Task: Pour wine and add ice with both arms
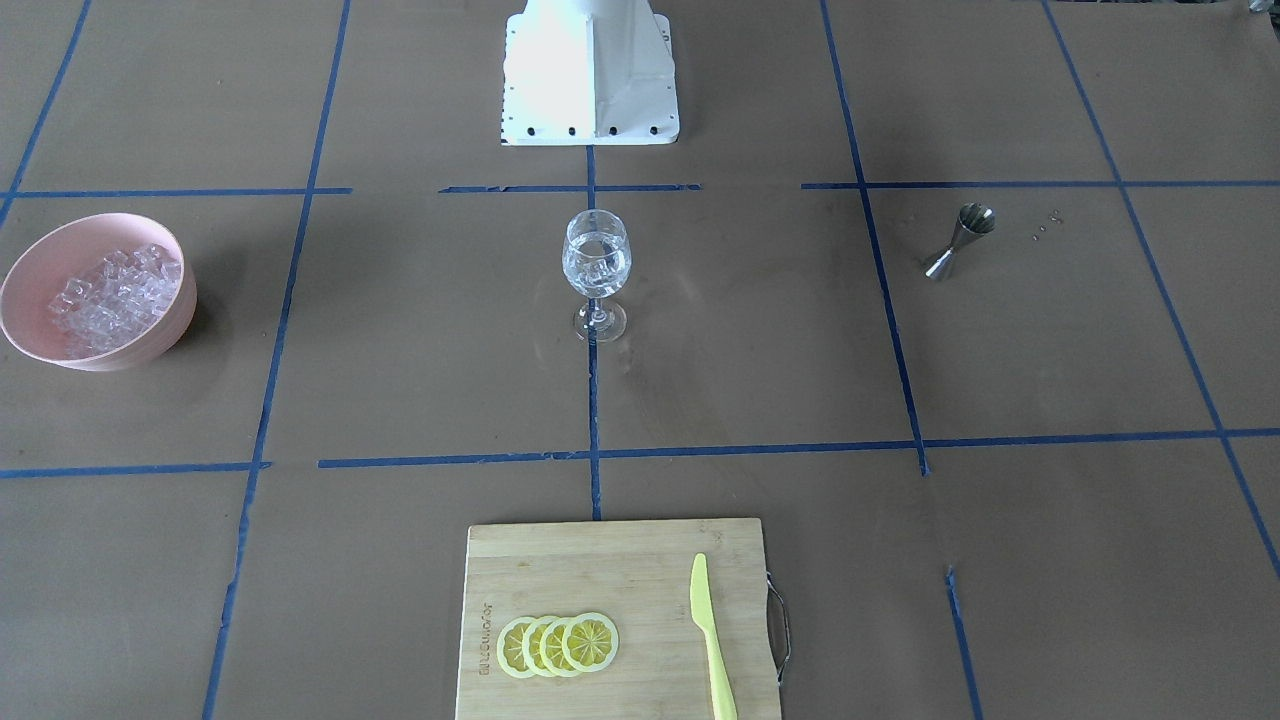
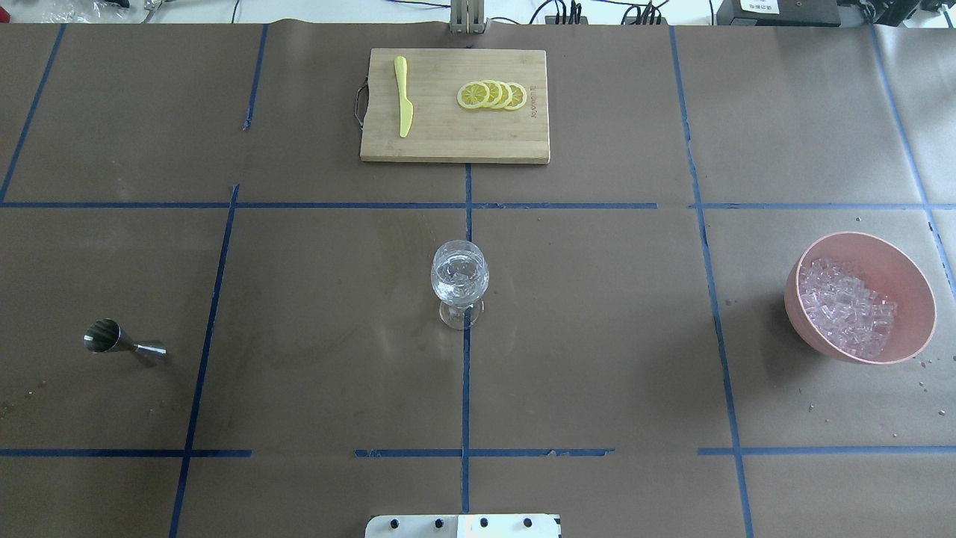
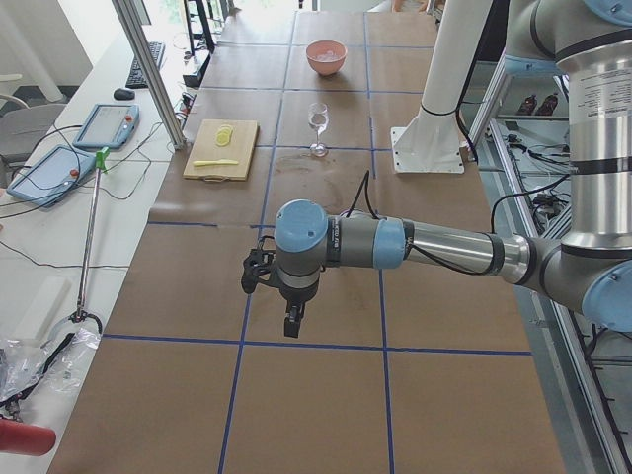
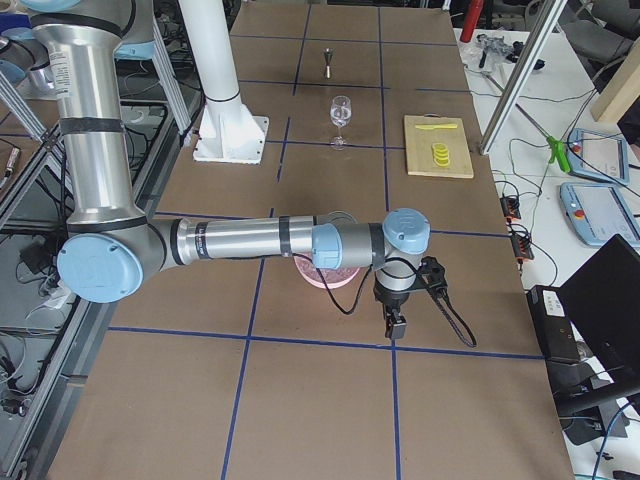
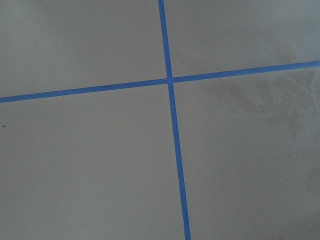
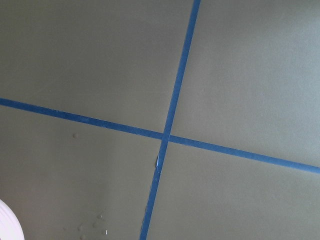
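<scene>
Black left gripper [image 3: 293,328] shows only in side view.

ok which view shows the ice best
Overhead exterior: the ice lies open in the pink bowl, cubes distinct. Front-facing is nearly as good; exterior left shows it tiny; exterior right mostly hides it behind the right arm; wrist views miss it.

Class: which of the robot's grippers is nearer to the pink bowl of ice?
Right. The right gripper hangs close beside the pink bowl; the left gripper hangs far away, out on the robot's other side.
</scene>
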